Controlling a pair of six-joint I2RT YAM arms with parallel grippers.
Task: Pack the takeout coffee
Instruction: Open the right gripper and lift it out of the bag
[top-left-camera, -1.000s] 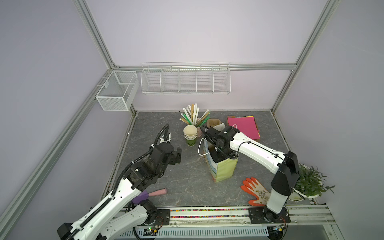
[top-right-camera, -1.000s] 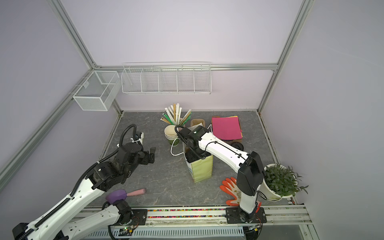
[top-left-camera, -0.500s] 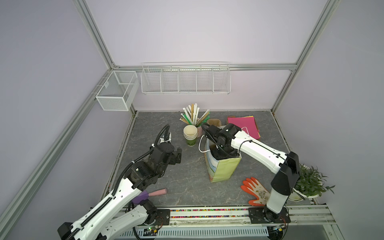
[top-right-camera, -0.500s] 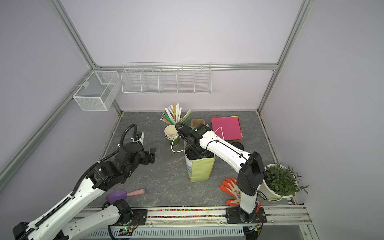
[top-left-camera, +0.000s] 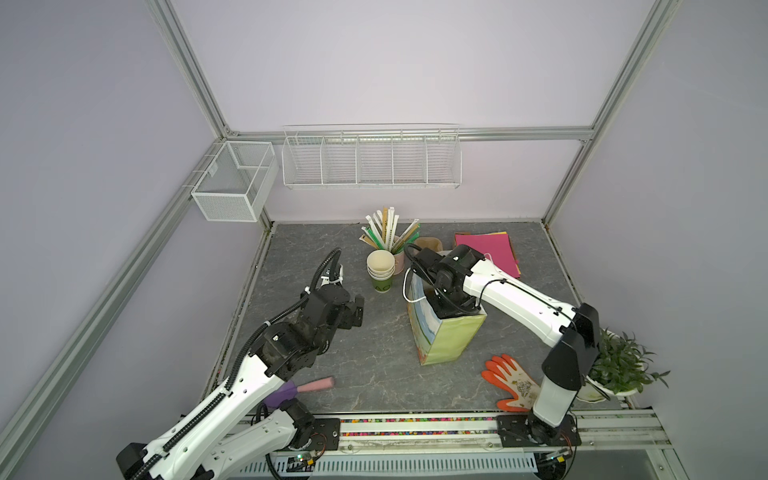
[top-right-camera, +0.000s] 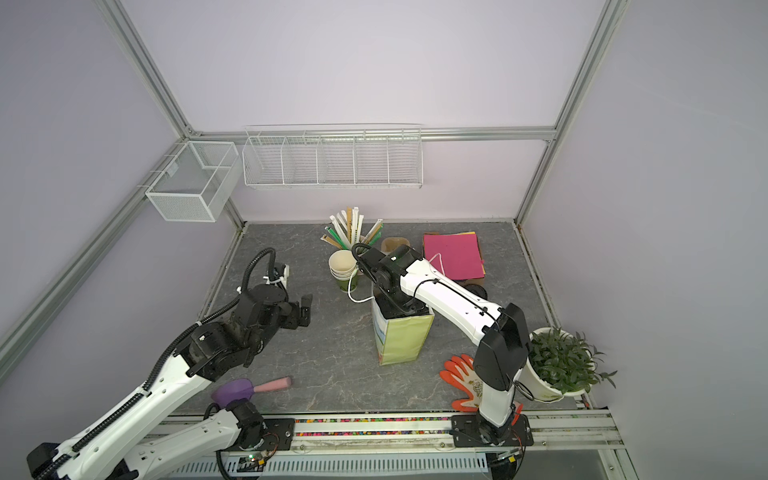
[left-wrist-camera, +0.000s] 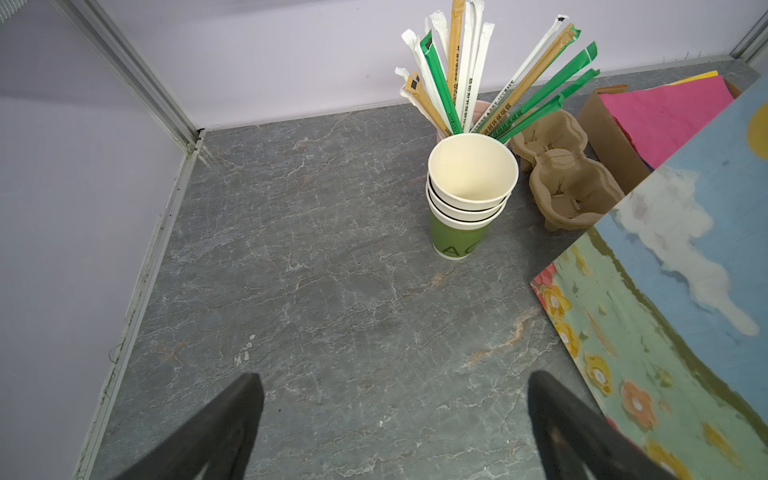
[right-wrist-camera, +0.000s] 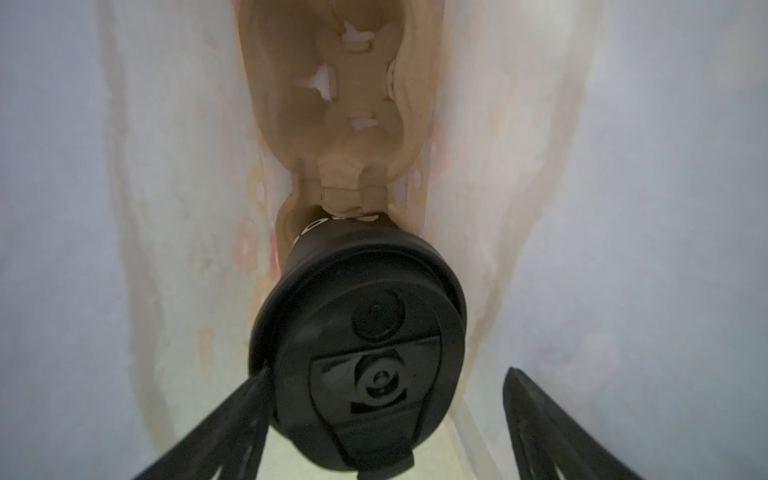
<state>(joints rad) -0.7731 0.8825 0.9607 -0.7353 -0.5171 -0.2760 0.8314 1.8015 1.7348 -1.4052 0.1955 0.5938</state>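
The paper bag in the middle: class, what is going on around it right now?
The right arm reaches down into the paper bag. Inside, the black lidded coffee cup stands in one pocket of a cardboard cup carrier; the other pocket is empty. The right fingers are spread open on either side of its lid, not clamping it. The left fingers are open too, holding nothing above the bare table beside the bag.

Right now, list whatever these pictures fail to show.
- Cup: unseen in both top views, inside the bag, under the right arm.
- Cup's base: right wrist view, behind its lid; seating in the carrier unclear.
- Right gripper: both top views, down in the bag.
- Scoop: a top view, partly behind the left arm.
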